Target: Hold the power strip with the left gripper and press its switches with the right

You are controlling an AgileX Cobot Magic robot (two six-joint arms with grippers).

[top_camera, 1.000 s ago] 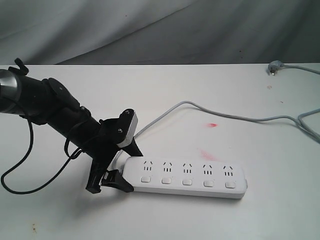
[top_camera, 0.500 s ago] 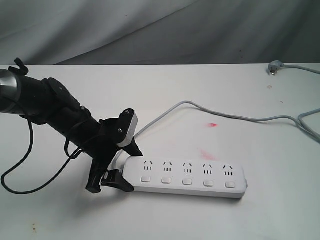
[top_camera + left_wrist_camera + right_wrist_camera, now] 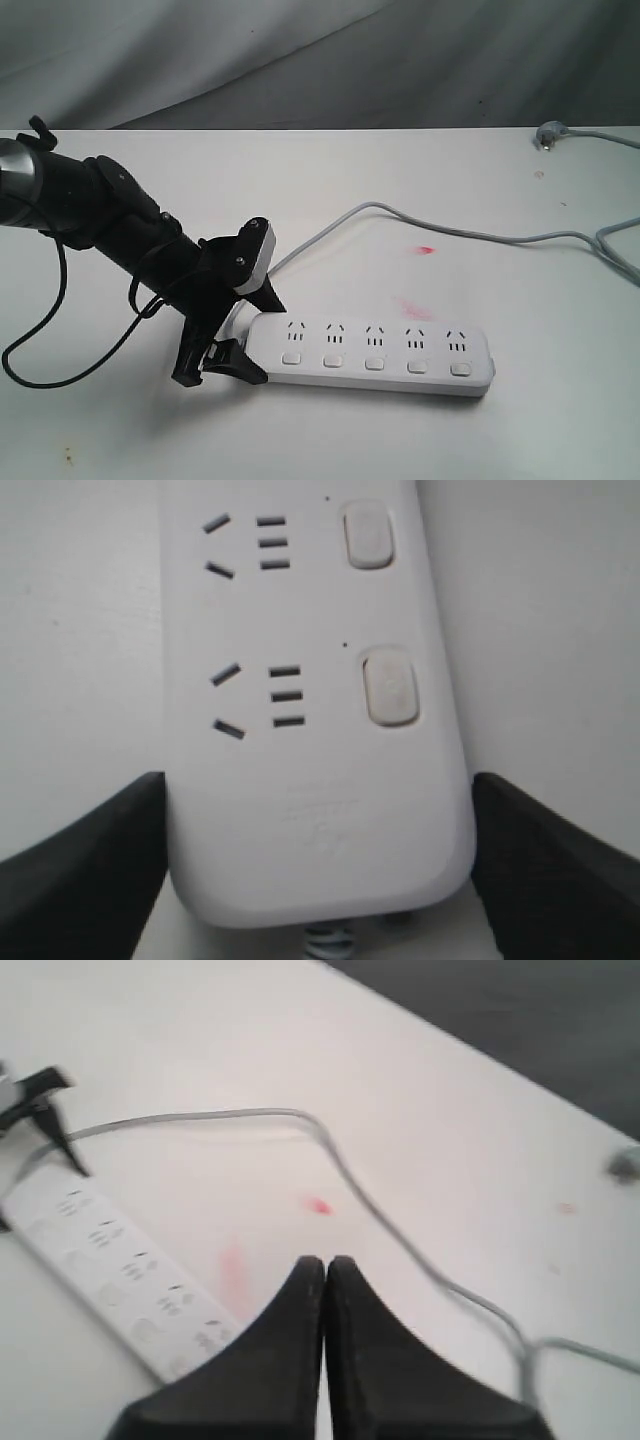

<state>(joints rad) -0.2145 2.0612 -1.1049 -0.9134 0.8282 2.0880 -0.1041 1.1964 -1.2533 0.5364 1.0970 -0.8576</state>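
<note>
The white power strip (image 3: 372,356) lies flat on the table, its five switches (image 3: 375,363) in a row below the sockets. My left gripper (image 3: 252,335) straddles the strip's cord end, one black finger pressed to each long side. Seen from the left wrist, the power strip (image 3: 315,810) fills the gap between the fingers (image 3: 90,870), and two switches (image 3: 390,687) show. My right gripper (image 3: 325,1264) is shut with nothing in it. It hangs well above the table, apart from the power strip (image 3: 120,1270), and is out of the exterior view.
The thin grey cord (image 3: 450,232) curves from the strip's left end across the table to the right edge. A grey plug (image 3: 548,135) lies at the far right corner. Red smears (image 3: 424,249) mark the white table (image 3: 400,170) behind the strip.
</note>
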